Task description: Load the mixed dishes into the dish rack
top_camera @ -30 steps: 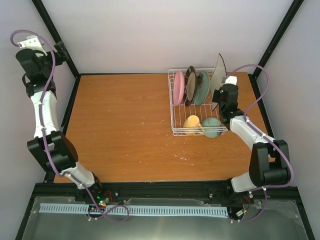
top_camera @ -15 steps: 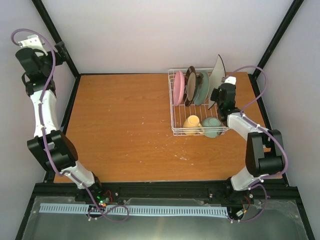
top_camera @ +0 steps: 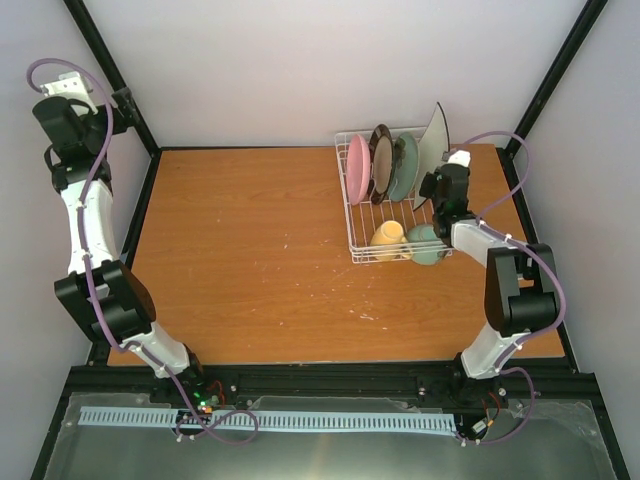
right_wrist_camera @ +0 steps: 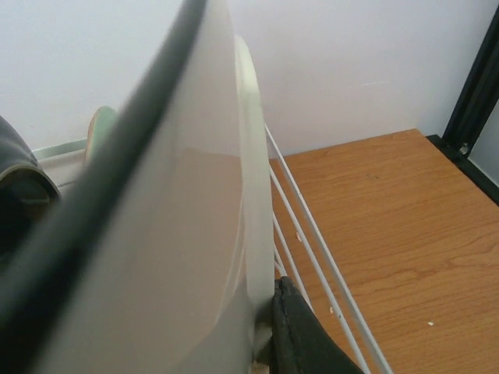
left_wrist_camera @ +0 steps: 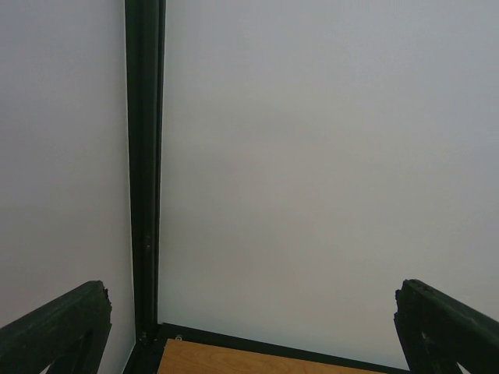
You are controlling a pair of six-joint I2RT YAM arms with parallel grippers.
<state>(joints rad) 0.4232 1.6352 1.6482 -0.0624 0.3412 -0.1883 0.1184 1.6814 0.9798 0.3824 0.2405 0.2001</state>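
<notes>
The white wire dish rack (top_camera: pixel 352 225) stands at the table's back right. The pink plate (top_camera: pixel 358 170), the dark-rimmed beige plate (top_camera: pixel 380 162) and the green plate (top_camera: pixel 404 168) stand upright in its slots. The yellow mug (top_camera: pixel 388 235) and the mint-green bowl (top_camera: pixel 426 244) lie at its near end. My right gripper (top_camera: pixel 434 190) is shut on the white square plate (top_camera: pixel 433 140), held upright at the rack's right side beside the green plate. In the right wrist view the plate (right_wrist_camera: pixel 187 234) fills the left and one finger (right_wrist_camera: pixel 300 335) presses its edge. My left gripper (top_camera: pixel 62 100) is open, raised at the far left.
Black frame posts stand at the back corners (top_camera: pixel 110 75). The rack's right rail (right_wrist_camera: pixel 327 265) runs close beside the held plate, with bare wooden table (right_wrist_camera: pixel 405 218) to its right. The left wrist view shows the wall, a corner post (left_wrist_camera: pixel 144 156), a strip of the table and my gripper's fingers.
My right gripper has carried the white square plate left and lower, against the rack's right side. The rack has shifted and turned slightly. The left arm has not moved.
</notes>
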